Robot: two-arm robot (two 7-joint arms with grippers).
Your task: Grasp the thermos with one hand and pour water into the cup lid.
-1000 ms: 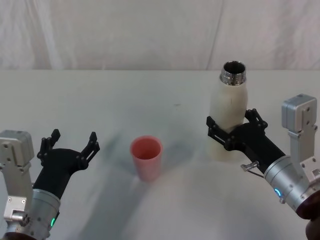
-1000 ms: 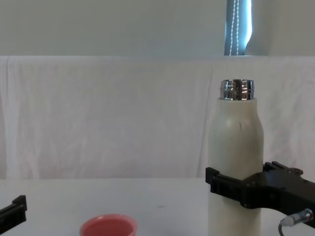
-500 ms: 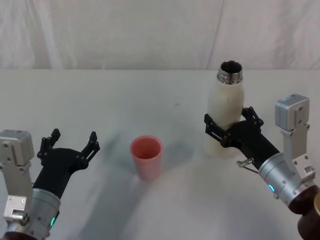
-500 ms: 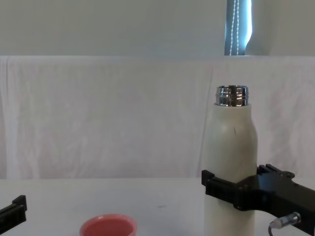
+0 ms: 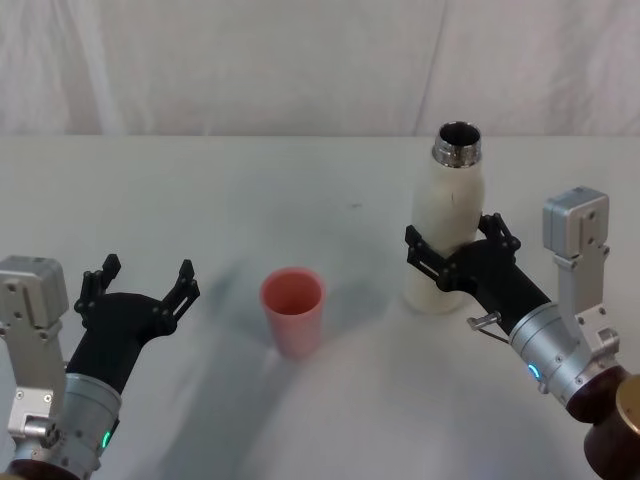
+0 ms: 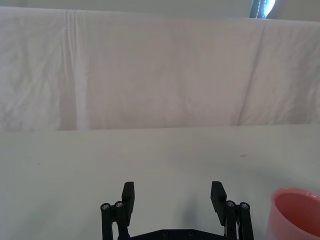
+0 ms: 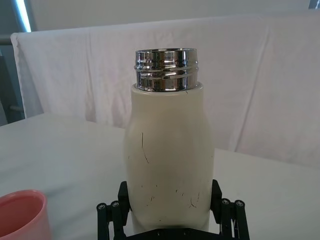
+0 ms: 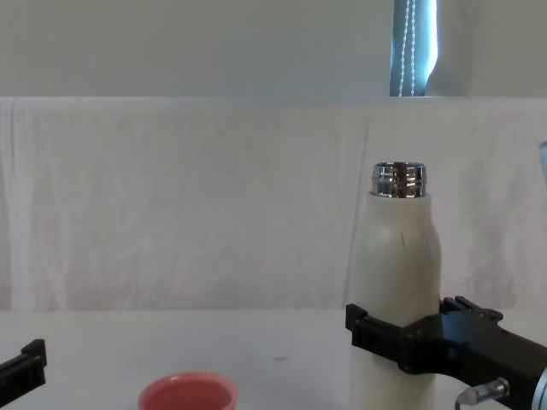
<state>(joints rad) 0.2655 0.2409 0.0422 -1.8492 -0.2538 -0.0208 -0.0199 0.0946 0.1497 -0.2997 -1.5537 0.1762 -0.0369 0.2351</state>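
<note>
White table, draped cloth | right gripper clamps thermos | left gripper wide

Colours, worktop scene

Thermos: cream-white body w/ thin dark scuffs, shiny steel neck. Cup lid: plain salmon-pink. Right claw & left claw: black, on silver-grey arms. Worktop: pale grey-white; white creased cloth at far side.
</note>
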